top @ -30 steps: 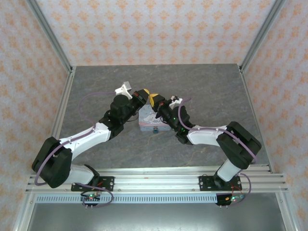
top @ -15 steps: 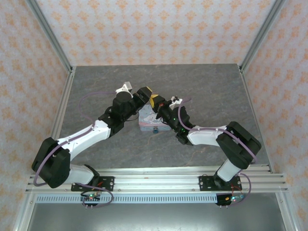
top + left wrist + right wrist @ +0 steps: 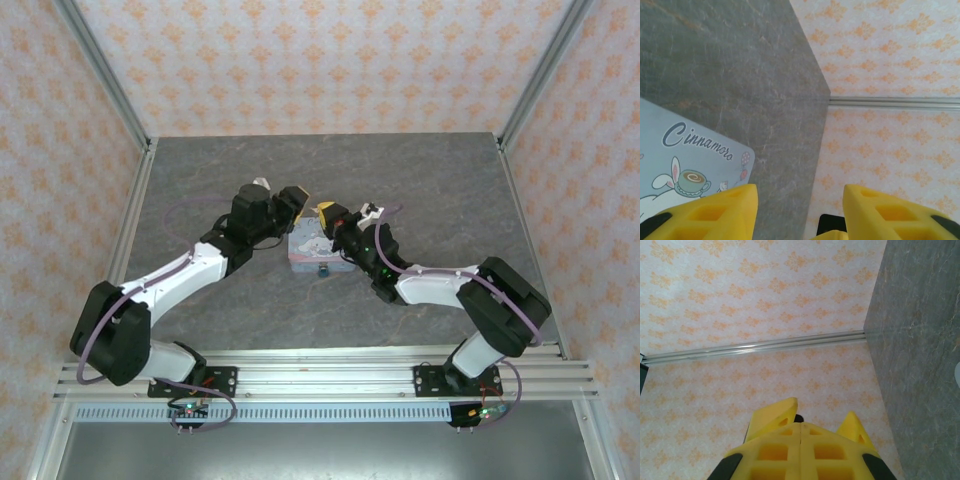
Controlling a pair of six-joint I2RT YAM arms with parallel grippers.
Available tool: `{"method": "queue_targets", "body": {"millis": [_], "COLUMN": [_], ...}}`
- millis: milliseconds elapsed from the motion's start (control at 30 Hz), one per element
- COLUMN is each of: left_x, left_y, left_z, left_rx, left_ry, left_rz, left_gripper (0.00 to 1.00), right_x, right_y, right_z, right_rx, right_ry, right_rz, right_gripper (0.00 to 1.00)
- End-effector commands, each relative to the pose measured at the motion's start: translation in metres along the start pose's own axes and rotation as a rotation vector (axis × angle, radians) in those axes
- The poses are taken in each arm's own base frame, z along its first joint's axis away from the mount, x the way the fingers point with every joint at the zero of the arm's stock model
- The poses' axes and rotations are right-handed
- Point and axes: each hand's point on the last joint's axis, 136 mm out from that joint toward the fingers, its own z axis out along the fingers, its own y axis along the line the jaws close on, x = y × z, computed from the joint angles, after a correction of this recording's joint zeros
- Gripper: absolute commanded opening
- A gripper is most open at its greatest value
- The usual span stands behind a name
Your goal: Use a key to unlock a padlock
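The tiny blue padlock (image 3: 323,271) hangs at the near side of a pastel cartoon tin (image 3: 310,245) in the middle of the table. Just beyond the tin's far edge my two grippers face each other. My left gripper (image 3: 294,198) is open; in its wrist view the yellow fingers (image 3: 715,210) stand wide apart. My right gripper (image 3: 800,424) is shut, and a small dark piece, the key (image 3: 798,418), sticks out of its tips. The key (image 3: 832,222) also appears in the left wrist view, low between the left fingers.
The tin's lid (image 3: 685,165) lies at the lower left of the left wrist view. Grey table (image 3: 420,190) stretches around the tin. Patterned walls (image 3: 330,60) with metal rails close in the back and both sides.
My left gripper was shut, tip to tip with the right one; it has opened and moved down a little. The right gripper stays shut in nearly the same place.
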Motion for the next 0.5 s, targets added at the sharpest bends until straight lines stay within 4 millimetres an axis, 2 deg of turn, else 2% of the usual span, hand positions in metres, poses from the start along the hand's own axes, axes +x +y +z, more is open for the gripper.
{"method": "queue_targets", "body": {"millis": [0, 467], "left_x": [0.0069, 0.0141], "left_y": [-0.0113, -0.0136], "left_z": [0.0042, 0.0060], "left_rx": [0.055, 0.079], "left_ry": [0.044, 0.059], "left_rz": [-0.042, -0.069], "left_gripper": [0.45, 0.26], "right_x": [-0.0005, -0.0014], "right_y": [0.0044, -0.0021], "right_z": [-0.0019, 0.0049], "right_rx": [-0.014, -0.006], "right_ry": [0.008, 0.012], "right_rz": [-0.018, -0.003], "right_gripper": [0.00, 0.00]}}
